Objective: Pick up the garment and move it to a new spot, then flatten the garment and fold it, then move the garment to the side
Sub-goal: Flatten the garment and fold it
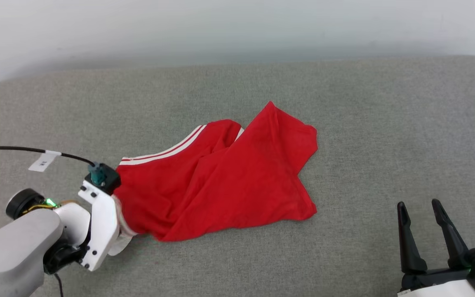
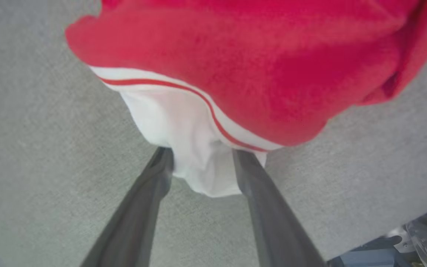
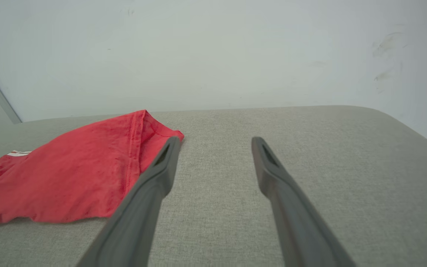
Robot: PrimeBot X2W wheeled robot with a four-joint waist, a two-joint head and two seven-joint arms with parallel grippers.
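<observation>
Left gripper (image 2: 202, 152): fingers spread wide apart, clamping nothing. The garment's white sleeve (image 2: 195, 148) sags between the two fingers and brushes both of their inner sides.
Left gripper place: at the garment's near left edge, low over the tabletop. In the head view its fingers are hidden behind the white wrist bracket (image 1: 99, 222).
Right gripper (image 1: 418, 203): fingers wide apart, nothing between them and nothing touched.
Right gripper place: near right corner of the scene, above bare tabletop, well apart from the garment.
Garment (image 1: 221, 181): one red T-shirt, crumpled and partly doubled over itself, lying on the tabletop left of centre. One corner points to the far side.
Garment trim: a white band with a thin red stripe runs along the sleeve seam (image 1: 167, 152). The same band shows in the left wrist view, just above the white sleeve.
Tabletop (image 1: 386, 123): one, covered in grey woven cloth, with rounded far corners.
Cable (image 1: 15, 148): one, black, running in from the left to a teal plug (image 1: 97, 174) on the left wrist.
Tag (image 1: 43, 161): one, white, wrapped on the cable. Its writing is too small to read.
Light (image 1: 50, 202): one, green, on the left wrist.
Wall (image 1: 221, 29): pale, plain, behind the tabletop's far edge.
</observation>
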